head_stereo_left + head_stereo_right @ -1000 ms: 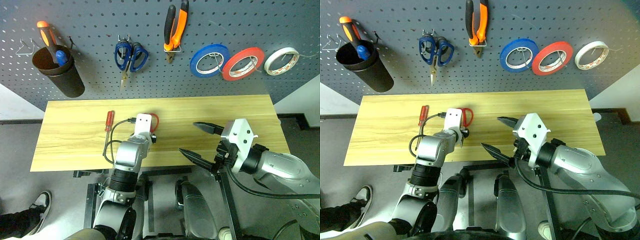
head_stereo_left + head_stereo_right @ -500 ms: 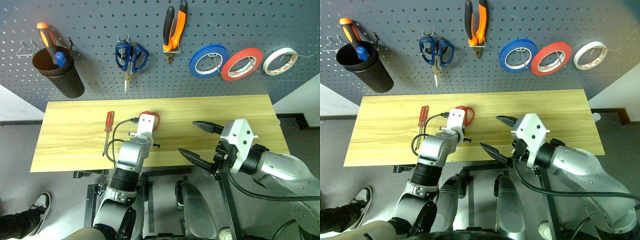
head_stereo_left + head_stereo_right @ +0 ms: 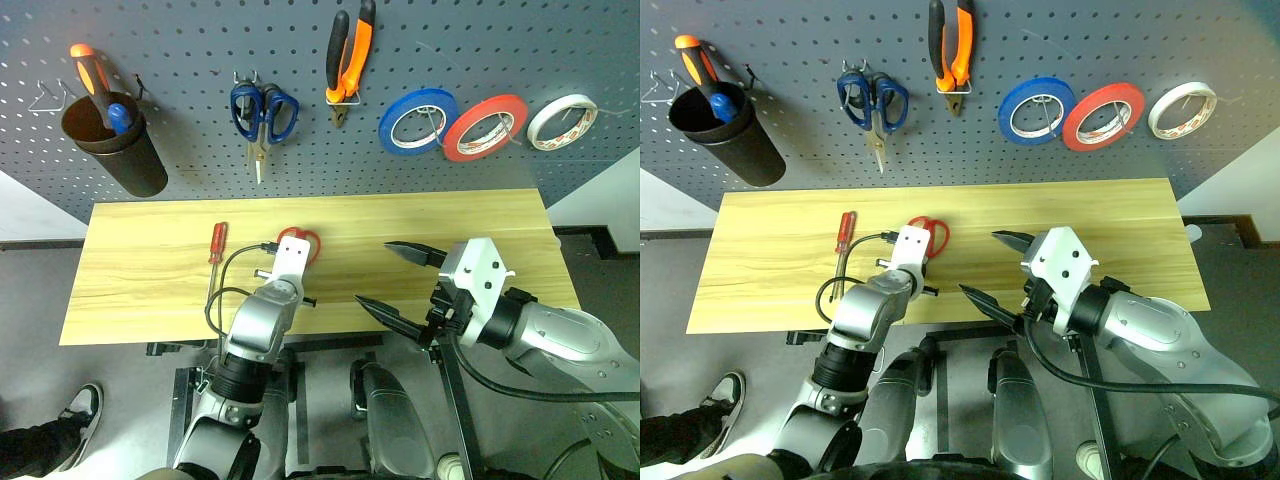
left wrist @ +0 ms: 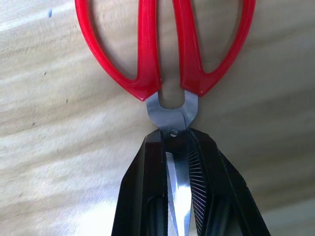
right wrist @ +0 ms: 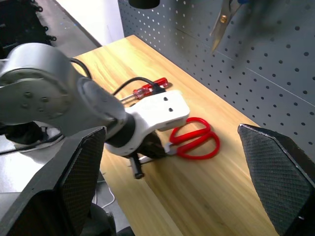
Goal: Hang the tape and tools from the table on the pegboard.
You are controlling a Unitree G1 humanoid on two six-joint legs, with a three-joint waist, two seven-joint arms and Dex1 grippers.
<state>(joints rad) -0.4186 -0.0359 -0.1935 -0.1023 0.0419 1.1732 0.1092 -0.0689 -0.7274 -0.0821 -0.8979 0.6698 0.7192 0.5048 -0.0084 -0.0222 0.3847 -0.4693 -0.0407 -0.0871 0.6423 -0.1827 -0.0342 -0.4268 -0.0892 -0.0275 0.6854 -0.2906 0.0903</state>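
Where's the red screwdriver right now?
In the left eye view the red-handled screwdriver lies on the table, left of centre, just left of the red-handled scissors and apart from them, below the blue-handled scissors.

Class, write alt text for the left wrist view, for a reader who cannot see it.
The left gripper has its two black fingers shut on the blades of the red-handled scissors, just below the pivot. The scissors lie flat on the wooden table, their handle loops pointing away from the gripper.
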